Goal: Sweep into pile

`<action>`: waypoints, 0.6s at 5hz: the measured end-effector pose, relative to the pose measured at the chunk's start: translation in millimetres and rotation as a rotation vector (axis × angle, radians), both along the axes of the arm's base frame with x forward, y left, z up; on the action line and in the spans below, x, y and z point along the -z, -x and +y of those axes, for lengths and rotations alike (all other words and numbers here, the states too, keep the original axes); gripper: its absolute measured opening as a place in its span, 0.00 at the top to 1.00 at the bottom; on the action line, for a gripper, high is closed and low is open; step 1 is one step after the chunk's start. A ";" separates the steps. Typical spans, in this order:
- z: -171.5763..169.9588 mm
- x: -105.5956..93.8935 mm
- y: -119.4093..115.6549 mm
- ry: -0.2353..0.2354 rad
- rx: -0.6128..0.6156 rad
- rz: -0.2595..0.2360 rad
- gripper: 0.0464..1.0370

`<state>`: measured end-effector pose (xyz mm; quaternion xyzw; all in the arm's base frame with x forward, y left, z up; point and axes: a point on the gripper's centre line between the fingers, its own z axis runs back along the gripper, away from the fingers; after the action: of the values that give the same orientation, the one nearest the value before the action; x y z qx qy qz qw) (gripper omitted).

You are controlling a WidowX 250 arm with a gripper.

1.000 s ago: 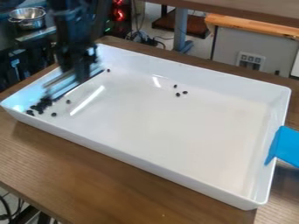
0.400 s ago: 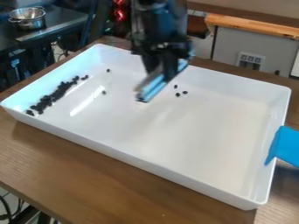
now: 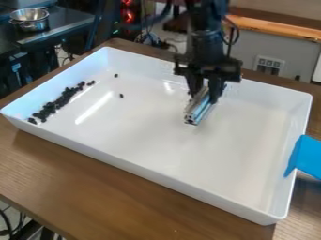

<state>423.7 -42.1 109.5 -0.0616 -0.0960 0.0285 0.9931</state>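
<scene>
Black end effector [image 3: 204,88] holds the metallic bar [image 3: 199,108]; sweeping seems unfinished, so next stroke should go toward the dark pile [image 3: 63,100] at frame left.

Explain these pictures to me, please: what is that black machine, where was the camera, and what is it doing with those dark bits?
The machine is a robot arm, coming in from the top edge. Every picture is taken by one fixed camera that looks down at a slant. The end effector, its "hand", grips a silvery bar, seemingly used as a sweeper. Below is a big white tray on a wooden table. Small dark pieces lie in a long cluster by the tray's left side, with two strays apart from it. The job is to sweep them into a pile. Something blue sits at the right rim.
</scene>
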 end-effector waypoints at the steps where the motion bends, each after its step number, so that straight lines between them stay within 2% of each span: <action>1: 3.3 16.8 -10.5 -0.022 -0.036 0.006 0.67; 2: 5.0 20.9 -11.5 -0.021 -0.043 0.011 0.67; 3: 19.0 22.7 -10.7 0.002 -0.063 0.014 0.67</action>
<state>434.4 -23.0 86.8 -0.0591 -0.0909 0.0604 0.9923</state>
